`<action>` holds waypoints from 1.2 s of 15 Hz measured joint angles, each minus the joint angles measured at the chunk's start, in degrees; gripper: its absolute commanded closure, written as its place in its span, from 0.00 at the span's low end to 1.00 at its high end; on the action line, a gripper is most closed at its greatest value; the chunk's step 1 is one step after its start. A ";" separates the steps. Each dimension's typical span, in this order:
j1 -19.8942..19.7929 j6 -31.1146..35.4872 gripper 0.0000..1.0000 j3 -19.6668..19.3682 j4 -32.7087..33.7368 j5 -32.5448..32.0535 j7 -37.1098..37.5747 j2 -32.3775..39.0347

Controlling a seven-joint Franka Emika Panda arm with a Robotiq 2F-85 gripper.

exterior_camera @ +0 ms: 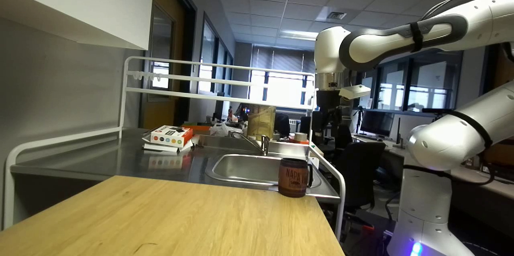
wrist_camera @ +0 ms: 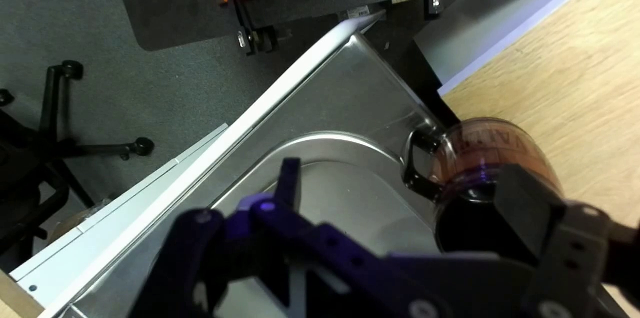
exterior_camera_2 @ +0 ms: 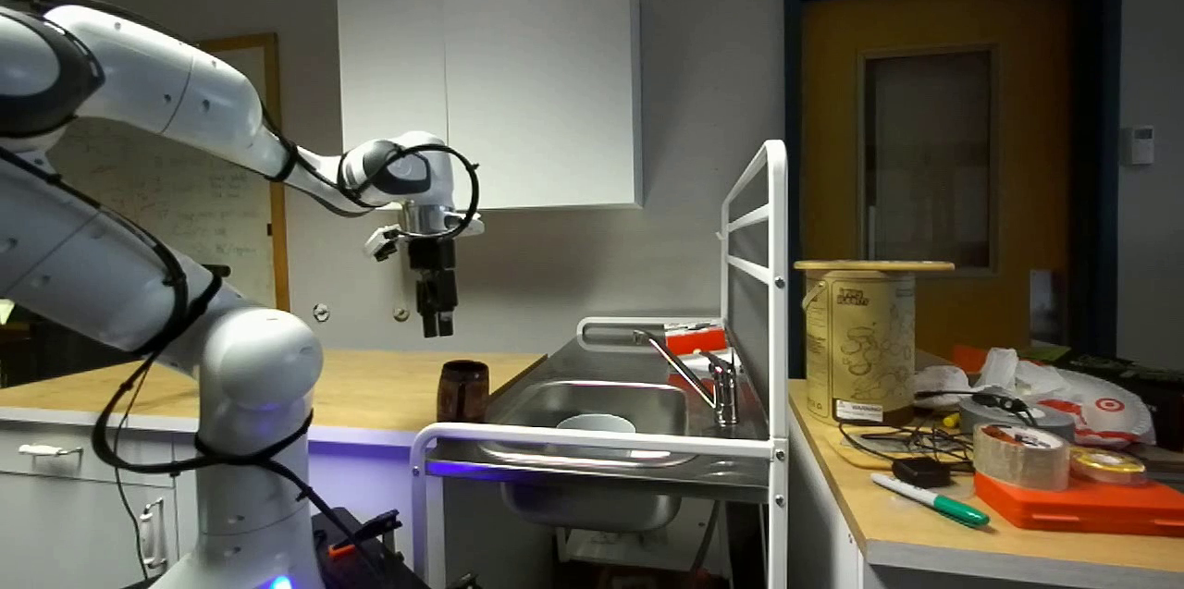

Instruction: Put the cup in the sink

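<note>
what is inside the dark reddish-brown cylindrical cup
The wrist view shows only blackness inside the cup; contents can't be made out. The black two-fingered tool covers part of the opening.

In an exterior view, a blind (exterior_camera: 281, 56) covers the top of a bright window (exterior_camera: 287, 91) at upper centre, beneath a tiled ceiling (exterior_camera: 261, 11). In an exterior view, a white cabinet (exterior_camera_2: 541, 80) hangs on the grey wall (exterior_camera_2: 703, 71) at upper centre, a yellow-brown door (exterior_camera_2: 1017, 173) at right. In the wrist view, a black chair base (wrist_camera: 57, 149) stands on grey floor (wrist_camera: 170, 88) at left; the wooden surface (wrist_camera: 595, 88) lies at right.
</note>
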 measured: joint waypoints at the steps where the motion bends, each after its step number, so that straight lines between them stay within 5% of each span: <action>1: 0.00 0.24 0.00 0.00 0.00 -0.03 0.00 0.35; 18: 3.17 16.13 0.00 -0.97 3.09 -2.50 -12.64 19.54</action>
